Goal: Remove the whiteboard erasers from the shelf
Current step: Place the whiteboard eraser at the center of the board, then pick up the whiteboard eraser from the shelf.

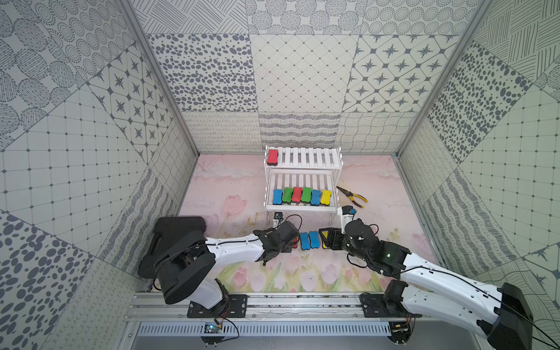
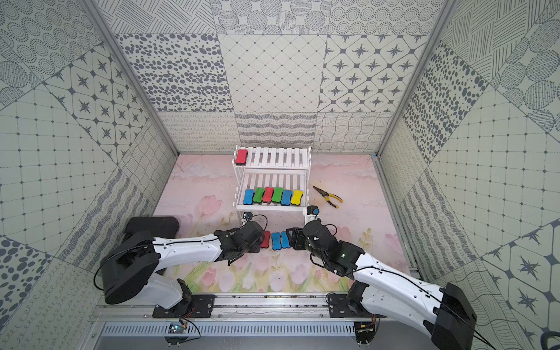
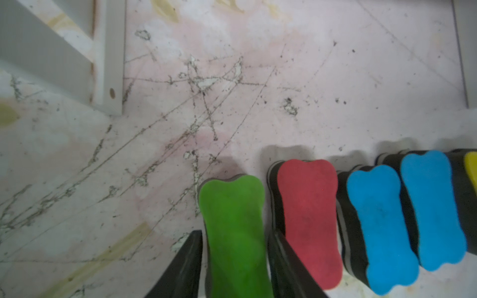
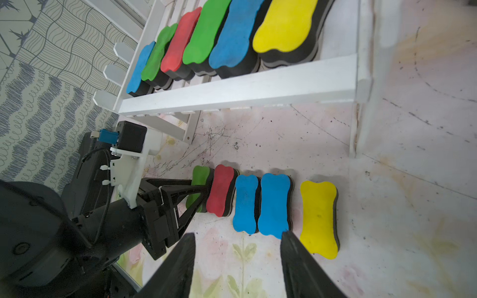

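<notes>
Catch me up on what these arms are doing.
The two arms are clearing bone-shaped foam whiteboard erasers off the white slatted two-tier shelf. Five lie in a row on the pink floral table mat; seven are on the shelf, six on the lower tier and a red one on top. The left hand straddles the green eraser at the row's end; whether it grips is unclear. The right hand is open and empty.

Left arm (image 1: 233, 247) and right arm (image 1: 439, 281): white shells dotted with small screws, chunky black joints. Thin black cables (image 1: 294, 215) trail along each, and a green light (image 1: 388, 255) glows on the right one.
</notes>
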